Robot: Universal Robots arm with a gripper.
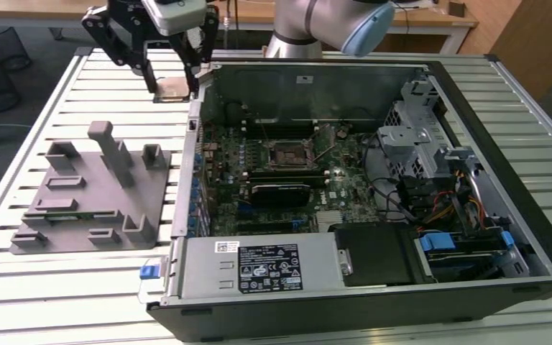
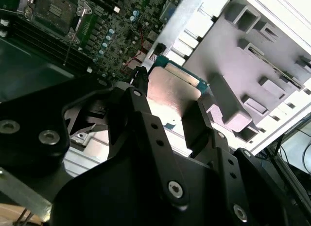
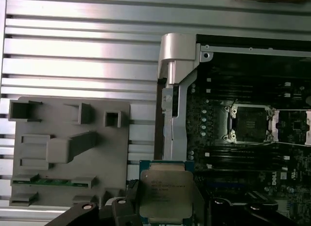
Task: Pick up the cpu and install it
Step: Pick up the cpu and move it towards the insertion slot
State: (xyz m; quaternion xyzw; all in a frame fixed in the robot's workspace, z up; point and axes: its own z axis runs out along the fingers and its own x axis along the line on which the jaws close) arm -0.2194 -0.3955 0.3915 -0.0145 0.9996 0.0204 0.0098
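So the tool (image 1: 172, 85) is clamped on the cpu (image 1: 172, 89), one finger on each of two opposite edges, with the pale metal top showing in both wrist views. In the exterior view it's at about 10 o'clock from the open computer case (image 1: 506, 144), just outside the case's corner and over the slatted surface (image 1: 75, 86). It's well off the surface. The cpu socket (image 1: 287, 153) on the motherboard is bare, and the cpu is well apart from it, up at roughly 10 o'clock from the socket. The grey plastic fixture (image 1: 84, 194) lies on the surface at 9 o'clock from the case, just beside its wall. In the first wrist view the cpu (image 3: 166, 196) hangs between the fixture (image 3: 73, 148) and the case wall, and the socket (image 3: 249, 123) has its metal frame flipped open.
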